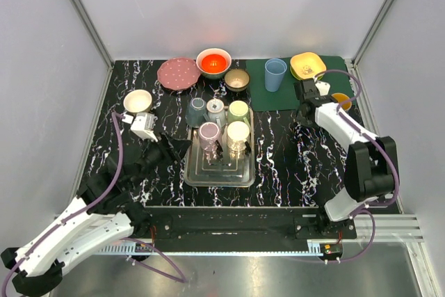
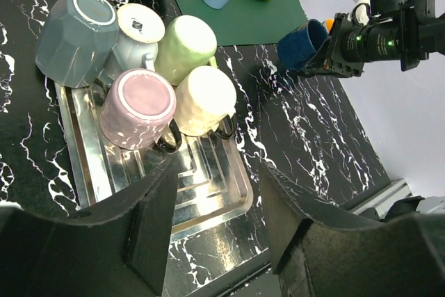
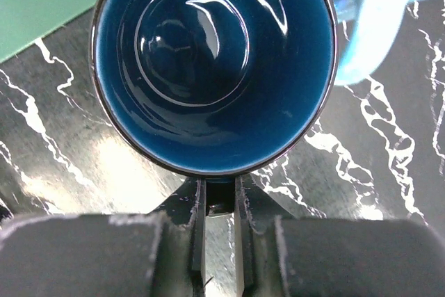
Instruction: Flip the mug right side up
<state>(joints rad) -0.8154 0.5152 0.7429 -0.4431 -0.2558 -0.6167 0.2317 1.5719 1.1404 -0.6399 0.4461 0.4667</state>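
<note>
**Right wrist view: the blue mug is gripped with its mouth toward the claw**

The glossy dark blue ceramic mug (image 3: 208, 67) is seen straight into its mouth, so its long axis runs along the line of the right gripper (image 3: 219, 196). The jaws are closed almost fully on a narrow part at the mug's lower edge. Whether that part is the wall or the handle cannot be told.

In the left wrist view the mug is shown tilted, close to lying on its side. Its base points left and its mouth points right, into the claw. It is held at the far right of the black marbled table (image 1: 292, 165), just beside the near edge of the dark green mat (image 1: 268, 99). Whether it touches the table cannot be told.

The coming move is judged to be a turn of the wrist until the mouth faces up. Bare table is seen to the left of the mug. A pale blue object (image 3: 368, 33) lies close on the right and could be struck.

The left gripper (image 2: 215, 227) is half open and holds nothing. It is by the steel tray (image 1: 198, 172) of overturned mugs, well apart from the blue mug, so the right arm is the nearer one.
</note>
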